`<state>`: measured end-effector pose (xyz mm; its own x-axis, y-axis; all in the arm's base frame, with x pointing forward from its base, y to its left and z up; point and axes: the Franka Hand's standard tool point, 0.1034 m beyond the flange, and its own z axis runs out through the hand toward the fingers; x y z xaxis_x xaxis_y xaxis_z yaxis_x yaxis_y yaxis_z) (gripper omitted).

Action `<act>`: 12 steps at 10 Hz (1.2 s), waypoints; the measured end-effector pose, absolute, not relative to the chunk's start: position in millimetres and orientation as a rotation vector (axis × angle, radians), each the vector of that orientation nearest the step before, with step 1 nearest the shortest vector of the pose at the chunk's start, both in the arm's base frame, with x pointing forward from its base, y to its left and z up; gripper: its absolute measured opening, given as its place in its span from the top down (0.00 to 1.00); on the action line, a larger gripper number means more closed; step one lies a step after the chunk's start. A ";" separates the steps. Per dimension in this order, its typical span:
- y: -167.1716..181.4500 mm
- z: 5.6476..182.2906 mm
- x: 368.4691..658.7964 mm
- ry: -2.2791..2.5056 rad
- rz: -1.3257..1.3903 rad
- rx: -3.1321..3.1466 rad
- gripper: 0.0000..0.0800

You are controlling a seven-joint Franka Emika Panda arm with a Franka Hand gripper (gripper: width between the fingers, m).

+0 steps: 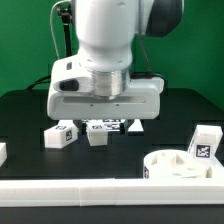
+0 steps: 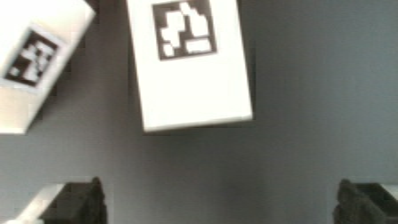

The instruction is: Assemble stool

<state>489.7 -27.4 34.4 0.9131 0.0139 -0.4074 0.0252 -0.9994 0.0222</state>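
Observation:
Two white block legs with black-and-white tags lie on the dark table, one (image 1: 60, 135) toward the exterior view's left and one (image 1: 97, 135) beside it. Both show in the wrist view, the nearer leg (image 2: 192, 65) and the other leg (image 2: 39, 65). My gripper (image 2: 221, 205) is open and empty, its fingertips (image 2: 71, 202) wide apart, hovering above the table just short of the legs. The round seat (image 1: 175, 165) lies at the exterior view's lower right. A third leg (image 1: 205, 143) slants up from its right side.
The marker board (image 1: 112, 125) lies behind the two legs, mostly hidden by my hand (image 1: 105, 95). A long white border rail (image 1: 90, 190) runs along the front edge. Another white piece (image 1: 2, 152) shows at the exterior view's left edge.

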 end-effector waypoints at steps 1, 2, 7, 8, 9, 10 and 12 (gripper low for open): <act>-28.0 34.5 482.5 0.077 -0.743 3.012 0.19; -29.6 34.5 479.7 0.116 -0.833 2.991 0.19; -38.6 29.7 482.2 0.155 -0.883 2.941 0.19; -40.9 28.1 479.5 0.157 -0.887 2.933 0.19; -41.8 27.2 477.9 0.153 -0.890 2.932 0.19; -43.1 27.3 478.1 0.144 -0.890 2.939 0.19; -42.8 27.1 475.7 0.145 -0.917 2.930 0.19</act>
<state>475.7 -42.8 27.1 0.8179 0.0697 -0.5711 0.1101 -0.9933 0.0365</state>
